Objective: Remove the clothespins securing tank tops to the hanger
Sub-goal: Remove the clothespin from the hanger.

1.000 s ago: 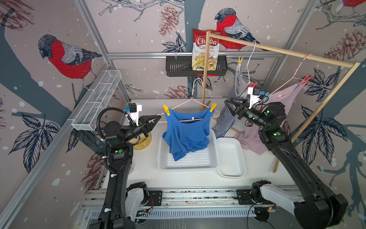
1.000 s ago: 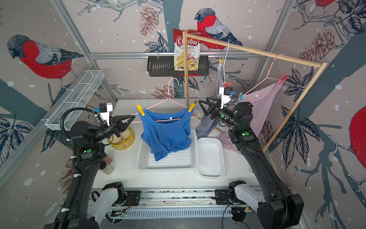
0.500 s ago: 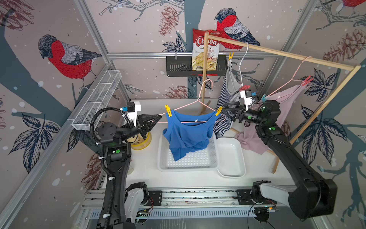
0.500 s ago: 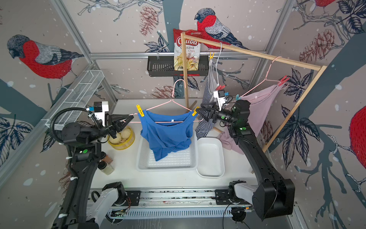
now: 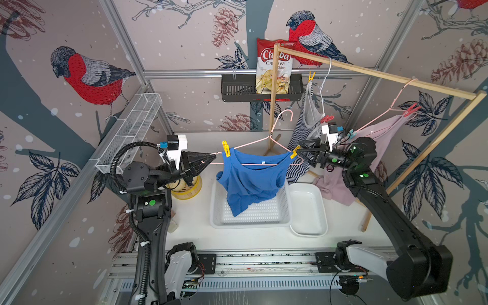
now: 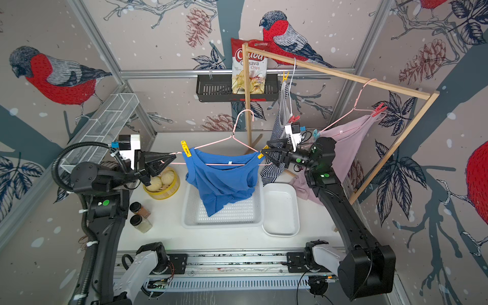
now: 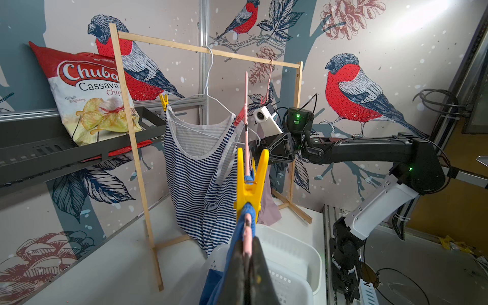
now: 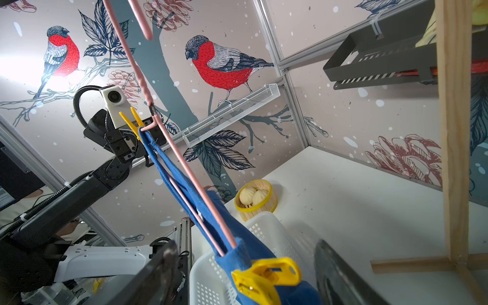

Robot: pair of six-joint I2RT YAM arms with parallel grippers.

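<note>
Left gripper (image 5: 211, 159): we see it clamped on one end of the pink hanger (image 5: 253, 141) | right gripper (image 5: 301, 152): spread wide around the yellow clothespin (image 8: 264, 277) (gaps on both sides) | clothespin pins the blue tank top (image 5: 250, 182) at the hanger's other end, above the white basket (image 5: 277, 211)

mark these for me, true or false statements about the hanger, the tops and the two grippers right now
1. The left gripper is shut on one end of the pink hanger carrying the blue top. True.
2. The right gripper has clamped the yellow clothespin. False: its jaws stand open around it.
3. The blue top hangs from the wooden rack. False: its hanger is off the rack, above the white basket.
4. The striped top hangs from the rack. True.
</note>
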